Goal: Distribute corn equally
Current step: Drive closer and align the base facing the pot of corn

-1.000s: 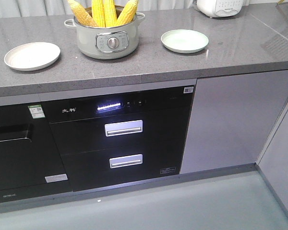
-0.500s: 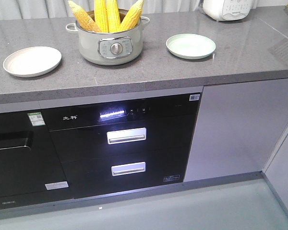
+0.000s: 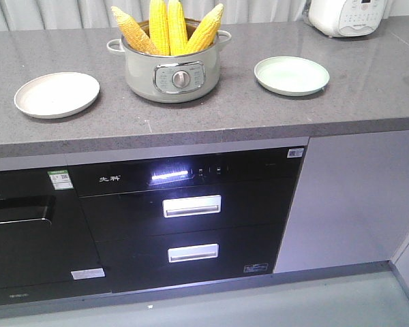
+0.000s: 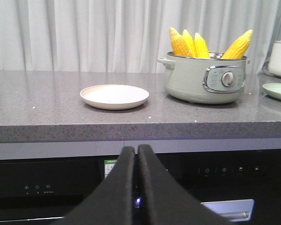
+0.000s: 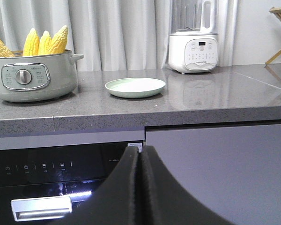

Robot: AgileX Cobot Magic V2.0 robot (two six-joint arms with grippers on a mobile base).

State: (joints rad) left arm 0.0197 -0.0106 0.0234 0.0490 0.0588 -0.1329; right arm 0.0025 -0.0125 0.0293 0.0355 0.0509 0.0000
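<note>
Clearly, bright yellow corn (image 3: 161, 28) fans from the pot (image 3: 146, 75); left end effector (image 4: 136, 157), right end effector (image 5: 141, 157) closed, empty.

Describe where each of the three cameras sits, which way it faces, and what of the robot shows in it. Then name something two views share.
Exterior front: high, before the counter, looking down on the pot of corn; no robot part shows.
Left wrist: near counter height, facing level toward the cream plate; the shut left gripper shows.
Right wrist: equally low, facing the green plate and white blender; the shut right gripper shows.
Shared: both wrist views show the pot.
</note>
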